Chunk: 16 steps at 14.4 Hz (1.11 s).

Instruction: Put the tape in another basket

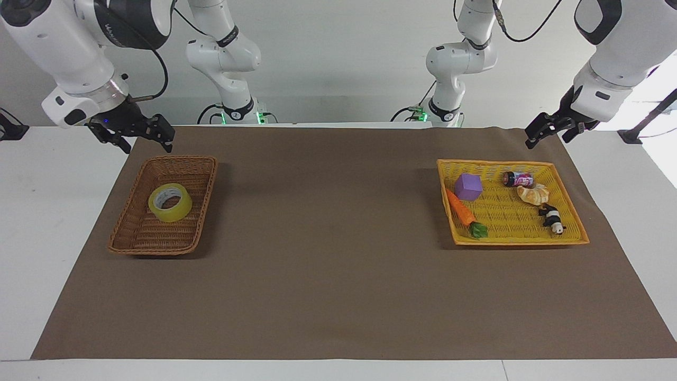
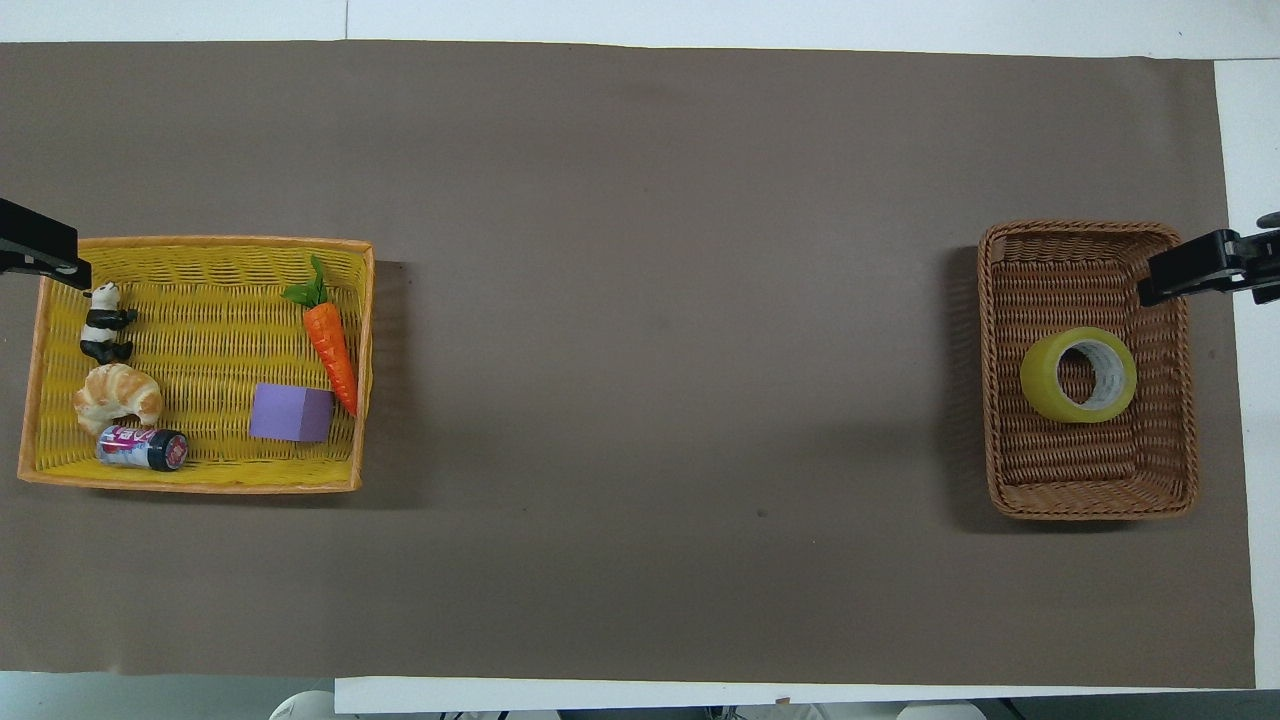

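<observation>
While I watch, tape (image 1: 170,202) lies in wicker basket (image 1: 137,239), core tilted upward; right gripper (image 1: 144,139) fingers apart, empty, over basket's rim; left gripper (image 1: 545,132) waits, fingers apart

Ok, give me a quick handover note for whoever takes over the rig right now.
Right gripper: jaws open, empty, raised over the basket edge nearest the robots.
Left gripper: jaws open, empty, waiting by the yellow tray.
Tape: lying in the basket, touched by neither gripper.
Done: the move, apparently.
Left: probably only parking the arms.
</observation>
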Each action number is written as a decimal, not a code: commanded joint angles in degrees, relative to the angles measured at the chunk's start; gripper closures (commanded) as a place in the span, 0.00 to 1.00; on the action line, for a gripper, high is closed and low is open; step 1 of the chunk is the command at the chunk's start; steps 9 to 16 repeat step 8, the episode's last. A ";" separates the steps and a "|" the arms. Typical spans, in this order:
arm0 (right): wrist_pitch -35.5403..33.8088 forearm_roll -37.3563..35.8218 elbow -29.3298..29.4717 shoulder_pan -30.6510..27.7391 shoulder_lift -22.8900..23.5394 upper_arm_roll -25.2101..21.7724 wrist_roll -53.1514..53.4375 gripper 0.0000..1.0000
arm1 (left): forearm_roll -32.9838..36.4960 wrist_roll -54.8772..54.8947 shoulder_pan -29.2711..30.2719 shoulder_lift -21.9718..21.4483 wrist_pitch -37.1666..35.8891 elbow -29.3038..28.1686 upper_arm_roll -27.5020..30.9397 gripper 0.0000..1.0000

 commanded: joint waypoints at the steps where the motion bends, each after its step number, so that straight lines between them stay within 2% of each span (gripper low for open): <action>1: -1.32 -1.37 0.68 1.31 0.17 -0.43 1.25 0.00 | 1.06 0.74 -0.36 -1.73 -0.08 -1.77 0.47 0.00; 16: -1.76 -1.55 0.59 1.31 -0.27 -1.39 1.25 0.00 | 1.06 0.74 -0.36 -1.73 -0.08 -1.77 0.47 0.00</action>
